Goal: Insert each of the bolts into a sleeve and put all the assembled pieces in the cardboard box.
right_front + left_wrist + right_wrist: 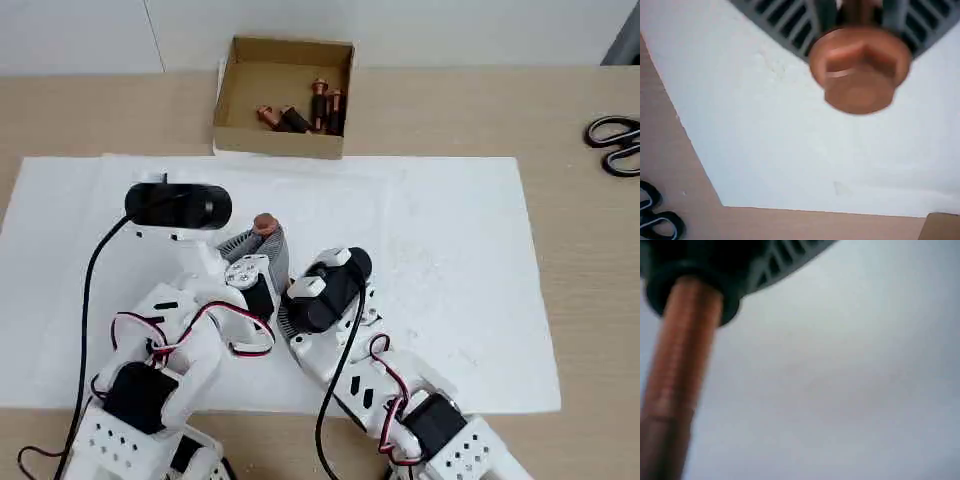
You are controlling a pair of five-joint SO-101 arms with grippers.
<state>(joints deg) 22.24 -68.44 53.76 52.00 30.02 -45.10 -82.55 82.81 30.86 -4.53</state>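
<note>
Left gripper (pixel 860 12): clamped on bolt (pixel 860 70), near side of cardboard box (pixel 283 150), well apart.
Right gripper (pixel 700 260): closed round sleeve (pixel 655 295), bolt shank partly inside.
Doing it well: keep shank and sleeve coaxial, push straight, no tilt.

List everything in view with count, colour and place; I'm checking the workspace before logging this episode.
cardboard box: one, brown, on the table beyond the white sheet's far edge
assembled pieces: about four, copper and black, inside the cardboard box
bolt: one, copper, in the left gripper above the sheet
sleeve: one, black, around the bolt's shaft at the right gripper
white sheet: one, white, spread over the middle of the table
scissors: one pair, black, at the table's right side
table: one, light wood
left gripper: one, grey fingers, shut on the bolt
right gripper: one, grey fingers, shut on the sleeve
</note>
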